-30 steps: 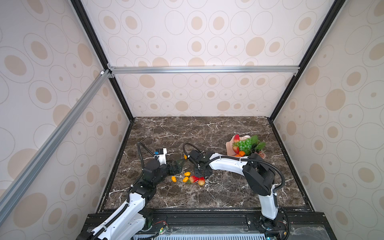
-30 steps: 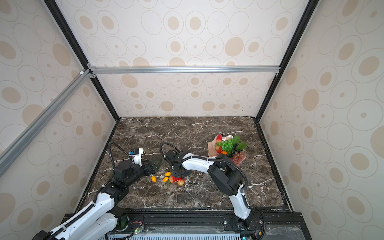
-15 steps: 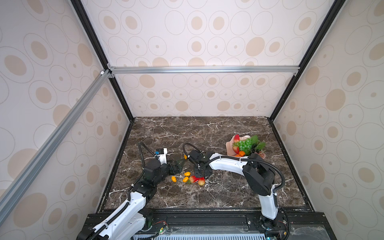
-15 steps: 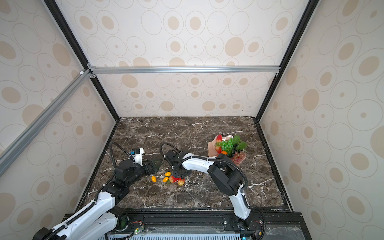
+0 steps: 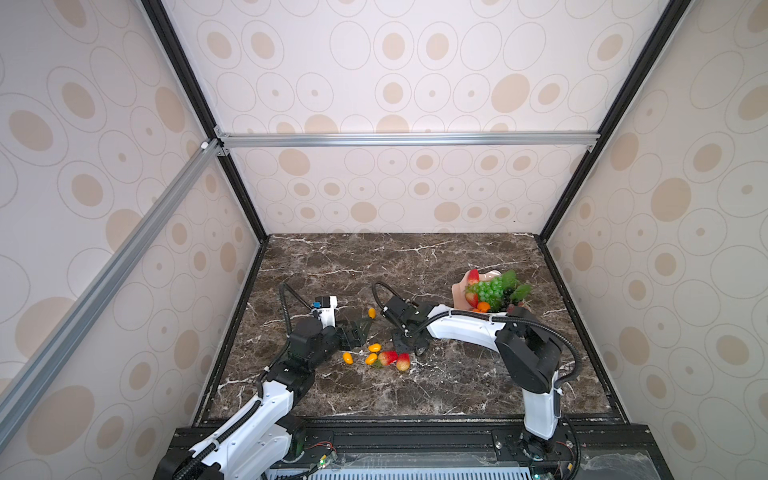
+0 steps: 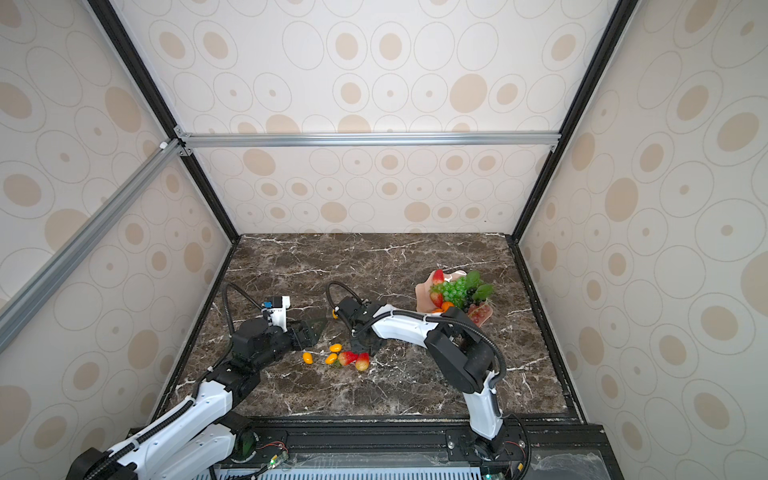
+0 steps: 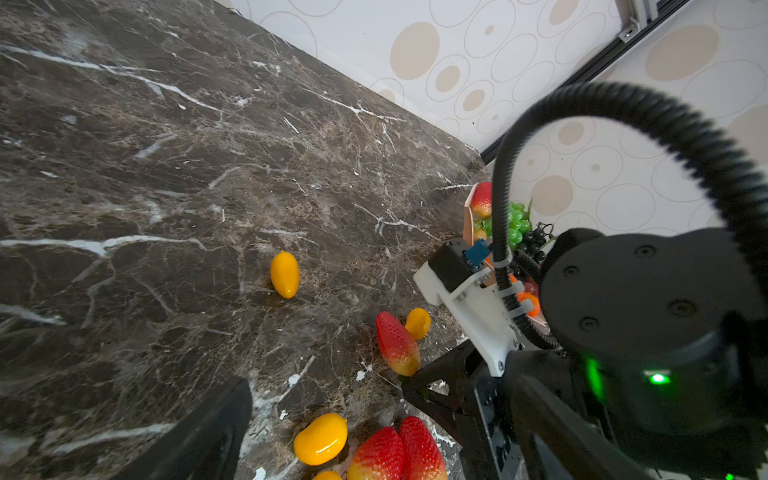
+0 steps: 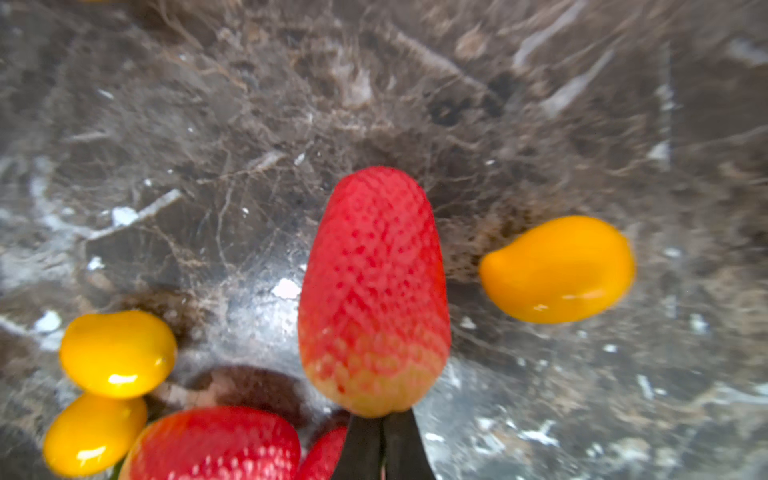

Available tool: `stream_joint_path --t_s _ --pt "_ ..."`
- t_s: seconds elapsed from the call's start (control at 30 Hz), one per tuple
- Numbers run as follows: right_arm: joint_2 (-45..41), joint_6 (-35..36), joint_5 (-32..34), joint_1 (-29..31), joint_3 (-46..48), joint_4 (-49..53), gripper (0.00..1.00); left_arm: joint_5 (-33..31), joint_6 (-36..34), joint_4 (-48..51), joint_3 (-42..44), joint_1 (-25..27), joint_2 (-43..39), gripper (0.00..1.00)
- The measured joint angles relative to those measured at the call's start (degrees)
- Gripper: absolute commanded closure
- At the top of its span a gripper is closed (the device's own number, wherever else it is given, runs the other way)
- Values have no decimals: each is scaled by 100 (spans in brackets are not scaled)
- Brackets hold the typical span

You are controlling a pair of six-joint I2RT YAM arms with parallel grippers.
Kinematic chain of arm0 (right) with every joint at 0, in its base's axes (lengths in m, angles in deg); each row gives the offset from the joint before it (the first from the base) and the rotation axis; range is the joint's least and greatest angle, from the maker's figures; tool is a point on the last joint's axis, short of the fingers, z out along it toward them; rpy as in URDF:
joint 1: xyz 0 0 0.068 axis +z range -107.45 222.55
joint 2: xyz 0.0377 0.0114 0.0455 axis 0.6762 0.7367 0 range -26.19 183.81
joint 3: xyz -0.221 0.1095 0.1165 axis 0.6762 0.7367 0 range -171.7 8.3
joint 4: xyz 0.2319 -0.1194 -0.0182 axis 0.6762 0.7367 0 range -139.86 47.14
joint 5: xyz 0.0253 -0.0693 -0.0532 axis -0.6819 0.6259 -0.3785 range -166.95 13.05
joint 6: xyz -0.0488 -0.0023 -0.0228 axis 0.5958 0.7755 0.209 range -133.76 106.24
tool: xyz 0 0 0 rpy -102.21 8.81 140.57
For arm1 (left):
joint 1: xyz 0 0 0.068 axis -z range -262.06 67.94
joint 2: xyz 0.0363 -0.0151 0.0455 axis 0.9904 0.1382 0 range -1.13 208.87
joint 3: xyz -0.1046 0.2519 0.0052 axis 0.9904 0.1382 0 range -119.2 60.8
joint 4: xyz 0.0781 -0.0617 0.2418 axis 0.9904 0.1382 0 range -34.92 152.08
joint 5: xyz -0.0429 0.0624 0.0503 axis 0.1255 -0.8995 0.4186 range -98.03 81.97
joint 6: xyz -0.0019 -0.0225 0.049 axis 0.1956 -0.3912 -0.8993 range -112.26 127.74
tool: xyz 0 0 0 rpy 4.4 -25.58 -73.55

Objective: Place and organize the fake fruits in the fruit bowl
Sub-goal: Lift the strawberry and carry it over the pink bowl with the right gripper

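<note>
My right gripper is shut on the pale leaf end of a red strawberry, which points away from the jaws just above the marble. The left wrist view shows that strawberry at the black right fingertips. In both top views the right gripper covers it. Two more strawberries and several yellow-orange oval fruits lie beside it. My left gripper stands open next to them, holding nothing. The pink fruit bowl at the back right holds green grapes, strawberries and an orange.
One oval fruit lies apart, behind the two grippers. The right arm's wrist sits close to my left gripper's finger. Patterned walls and black frame posts enclose the marble table on three sides.
The right jaws have pinched shut on the strawberry's leaf end. The right arm has shifted a little to the right, the left arm has hardly moved, and the loose fruits lie where they were.
</note>
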State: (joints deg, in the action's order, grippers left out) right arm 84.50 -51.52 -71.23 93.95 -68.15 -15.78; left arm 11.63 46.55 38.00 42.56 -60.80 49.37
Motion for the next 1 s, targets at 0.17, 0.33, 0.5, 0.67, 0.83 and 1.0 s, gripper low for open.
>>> stream_joint_path --t_s 0.17,0.33,0.5,0.67,0.83,1.0 --pt "-579 411 -131 -236 306 -308 100 157 -13 -245 -4 63 162 1" --pt "-1086 828 -122 -363 575 -457 100 195 -35 -442 -105 291 437 1" --pt "-1856 1338 -175 -695 992 -560 100 162 -72 -721 -426 728 1001 1" --pt "-2603 1847 -455 -1722 1462 -695 100 90 -127 -957 -953 1250 1720 1" --pt "-2820 2317 -721 -2667 1604 -691 100 42 -160 -1244 -1499 1670 2409 1" --pt "-2638 2638 -1036 -3246 1576 -684 100 20 -205 -1394 -2017 1954 3016 1"
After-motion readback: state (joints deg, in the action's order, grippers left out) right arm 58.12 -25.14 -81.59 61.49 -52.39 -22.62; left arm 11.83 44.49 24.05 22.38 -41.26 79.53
